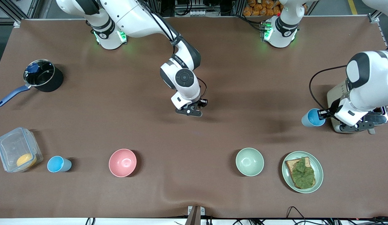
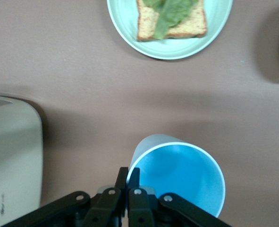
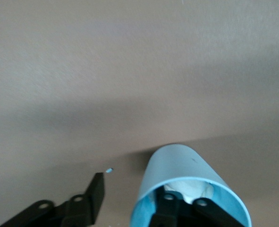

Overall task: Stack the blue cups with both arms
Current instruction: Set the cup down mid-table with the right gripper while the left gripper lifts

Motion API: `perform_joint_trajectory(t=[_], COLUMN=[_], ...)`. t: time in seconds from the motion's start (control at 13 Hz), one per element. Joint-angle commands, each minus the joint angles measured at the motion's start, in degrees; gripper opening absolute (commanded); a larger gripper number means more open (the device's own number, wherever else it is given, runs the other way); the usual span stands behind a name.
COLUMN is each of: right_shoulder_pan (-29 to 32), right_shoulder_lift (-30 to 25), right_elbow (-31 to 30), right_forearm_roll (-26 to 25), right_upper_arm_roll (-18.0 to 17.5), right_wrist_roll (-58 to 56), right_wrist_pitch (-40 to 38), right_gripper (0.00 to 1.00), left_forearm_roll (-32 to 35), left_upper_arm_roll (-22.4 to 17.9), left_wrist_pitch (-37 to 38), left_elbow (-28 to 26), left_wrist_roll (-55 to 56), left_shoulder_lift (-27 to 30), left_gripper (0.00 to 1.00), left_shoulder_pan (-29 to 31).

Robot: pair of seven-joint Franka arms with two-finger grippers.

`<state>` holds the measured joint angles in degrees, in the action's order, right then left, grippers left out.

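The bright blue cup point(image 1: 312, 117) is pinched by its rim in the left gripper point(image 2: 128, 182) beside the toaster point(image 1: 334, 93), seemingly for carrying, while the pale blue cup point(image 3: 177, 172) at mid-table is straddled across its wall by the spread, still opening right gripper point(image 3: 134, 187).

Gripped blue cup point(image 1: 312, 117); second blue cup point(image 1: 58, 164) standing apart.

There are three blue cups point(image 1: 59, 164) point(image 1: 312, 117) point(image 3: 191, 184), two bowls point(image 1: 122, 162) point(image 1: 249, 161), two robot arms point(image 1: 181, 75) point(image 1: 365, 81), and one each of plate point(image 1: 319, 175), topped toast point(image 1: 301, 172), saucepan point(image 1: 43, 76), clear box point(image 1: 12, 147) and toaster point(image 1: 335, 97).
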<state>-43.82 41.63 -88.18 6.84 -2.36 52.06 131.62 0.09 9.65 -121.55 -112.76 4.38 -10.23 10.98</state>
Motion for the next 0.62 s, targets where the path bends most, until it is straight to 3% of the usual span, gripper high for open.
perform_joint_trajectory(t=[0.0, 0.31, 0.54], right_shoulder_pan=[1.3, 9.0, 19.8], right_shoulder_lift=[-4.3, -13.7, -18.9], right_elbow=[2.1, 4.7, 4.7], right_forearm_roll=[0.4, 0.5, 0.5], right_upper_arm_roll=[1.0, 1.0, 1.1], right_wrist_roll=[-0.9, -9.1, -21.9], right_wrist_pitch=[-6.4, -21.3, -32.5], right_gripper=[1.00, 1.00, 1.00], left_forearm_roll=[-1.8, -1.8, -1.8], left_upper_arm_roll=[2.9, 8.9, 15.6], left_wrist_pitch=[0.0, 0.0, 0.1], left_elbow=[-4.7, -5.6, -4.6], left_wrist_roll=[4.0, 12.3, 22.1], left_shoulder_lift=[4.8, 5.2, 4.1], left_gripper=[0.00, 0.00, 0.00], left_shoulder_pan=[0.2, 0.2, -0.4])
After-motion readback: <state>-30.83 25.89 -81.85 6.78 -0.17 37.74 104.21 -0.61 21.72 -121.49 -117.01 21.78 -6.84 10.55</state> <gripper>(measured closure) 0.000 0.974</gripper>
